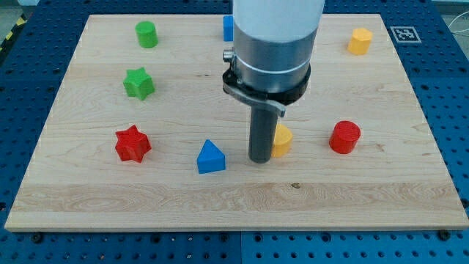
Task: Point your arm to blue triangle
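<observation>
The blue triangle (211, 157) lies on the wooden board (234, 198), below the middle and a little to the view's left. My tip (261, 160) rests on the board just to the triangle's right, a small gap apart. A yellow block (282, 139) sits right behind the rod on its right side, partly hidden; I cannot tell if it touches.
A red star (133, 144) lies left of the triangle. A green star (138, 83) and a green cylinder (146, 34) sit at upper left. A blue block (228, 28) is half hidden behind the arm. A yellow block (360, 40) sits at upper right, a red cylinder (345, 137) at right.
</observation>
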Motion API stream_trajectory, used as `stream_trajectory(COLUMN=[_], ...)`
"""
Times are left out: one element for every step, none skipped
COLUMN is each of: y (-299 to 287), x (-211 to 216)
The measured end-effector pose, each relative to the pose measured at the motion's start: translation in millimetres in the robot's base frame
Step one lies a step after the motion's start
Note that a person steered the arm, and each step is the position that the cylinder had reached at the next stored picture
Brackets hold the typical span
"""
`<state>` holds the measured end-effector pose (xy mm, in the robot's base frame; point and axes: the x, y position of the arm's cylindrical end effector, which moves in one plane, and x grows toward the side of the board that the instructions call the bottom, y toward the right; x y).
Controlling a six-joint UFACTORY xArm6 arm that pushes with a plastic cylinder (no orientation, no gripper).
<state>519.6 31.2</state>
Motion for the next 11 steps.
stream_trajectory(y=[20,58,86,91,67,64,49,5,-36,-72,-82], x=[-15,-28,-34,-34,-13,49,90,92,88,79,68])
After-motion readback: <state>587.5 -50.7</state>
